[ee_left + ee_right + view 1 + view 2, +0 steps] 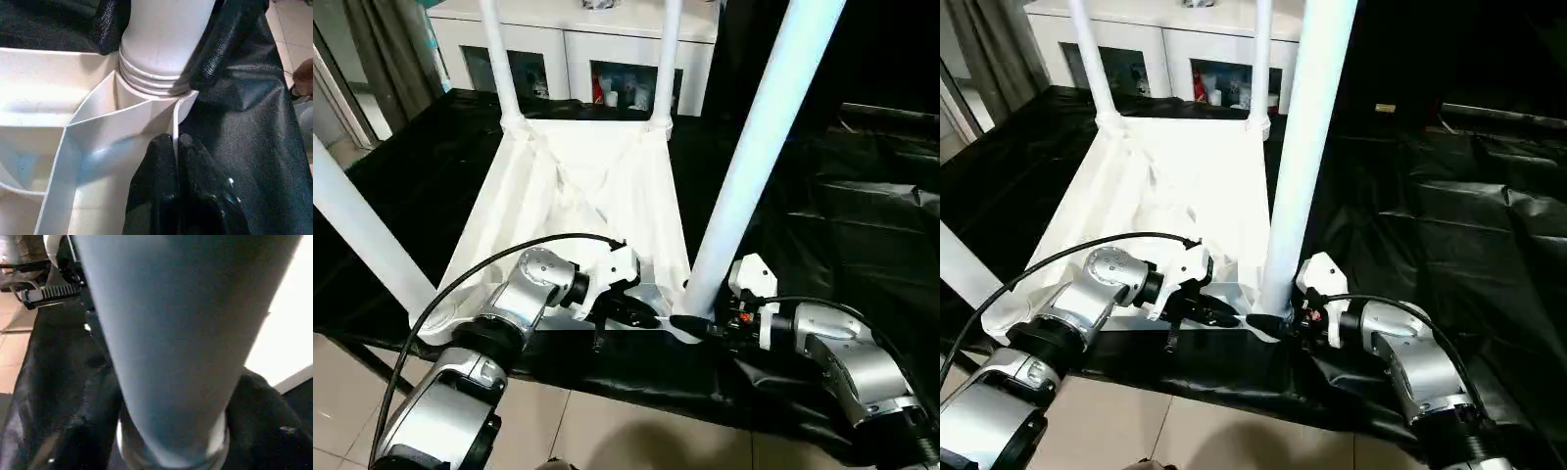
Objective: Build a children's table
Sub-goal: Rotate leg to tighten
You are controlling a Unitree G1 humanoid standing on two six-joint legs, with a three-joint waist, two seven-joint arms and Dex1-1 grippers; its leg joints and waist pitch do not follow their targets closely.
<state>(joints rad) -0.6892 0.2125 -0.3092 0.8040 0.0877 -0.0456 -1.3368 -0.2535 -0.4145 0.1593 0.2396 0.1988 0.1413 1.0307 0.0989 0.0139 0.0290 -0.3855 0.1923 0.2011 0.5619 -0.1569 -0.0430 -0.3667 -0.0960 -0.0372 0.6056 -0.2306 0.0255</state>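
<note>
Black sheeting (862, 196) carries one inverted table (587, 196) (four legs (759, 147) upright).

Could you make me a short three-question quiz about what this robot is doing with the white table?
1. True or false: the table top lies upside down on a black sheet.
2. How many legs stand up from the top? A) two B) three C) four
3. What does the left gripper pinch?

Key
1. True: its ribbed underside faces up.
2. C: two far legs by the cabinet, one near leg on the right, another on the left.
3. The thin rim of the top, right beside the near right leg's socket; its fingers are shut on it. The right gripper sits at that leg's base.
</note>
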